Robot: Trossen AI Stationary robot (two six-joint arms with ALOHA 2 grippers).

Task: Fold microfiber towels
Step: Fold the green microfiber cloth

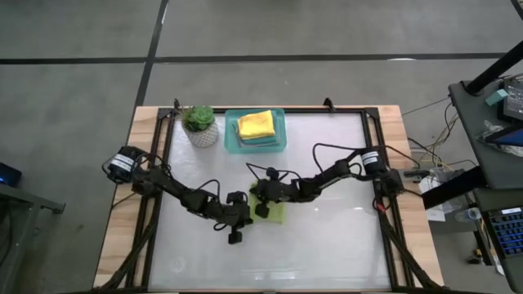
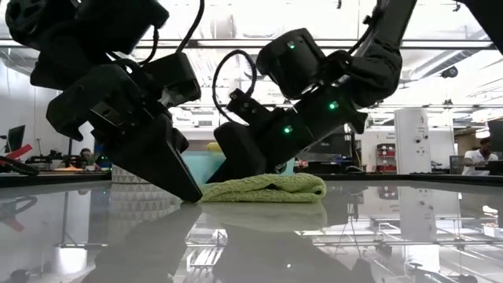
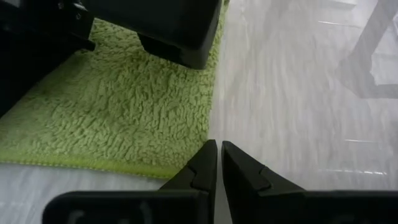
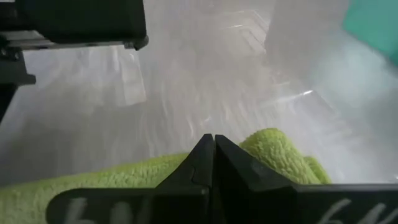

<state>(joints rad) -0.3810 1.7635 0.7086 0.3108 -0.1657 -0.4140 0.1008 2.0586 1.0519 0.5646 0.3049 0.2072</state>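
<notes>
1. You are looking at a fluffy lime-green microfiber towel (image 1: pixel 274 211) lying near the middle of the glossy white table (image 1: pixel 343 237), already doubled over, with a rounded fold showing at one end in the low view (image 2: pixel 302 185).
2. Your left gripper (image 3: pixel 217 149) is sitting low at the towel's edge with its two dark fingers pressed together; the tips are resting at the border of the green pile and are clamping nothing that you can see.
3. In the low view that same left gripper (image 2: pixel 189 191) is slanting down so that its tip is meeting the table right at the towel's near end.
4. Your right gripper (image 4: pixel 212 144) is also fully closed, its fingertips pushing down into the top of the green towel (image 4: pixel 273 152); whether any cloth is pinched between them you cannot tell.
5. From above, the two grippers are standing close together over the towel, the left arm (image 1: pixel 176 192) reaching in from the left side and the right arm (image 1: pixel 331 175) from the right.
6. At the far edge of the table a rigid teal rectangular tray (image 1: pixel 231 135) is holding a folded yellow microfiber towel (image 1: pixel 256 124) on top of another cloth.
7. Just beside the tray a small green plant in a white patterned pot (image 1: pixel 200 126) is standing.
</notes>
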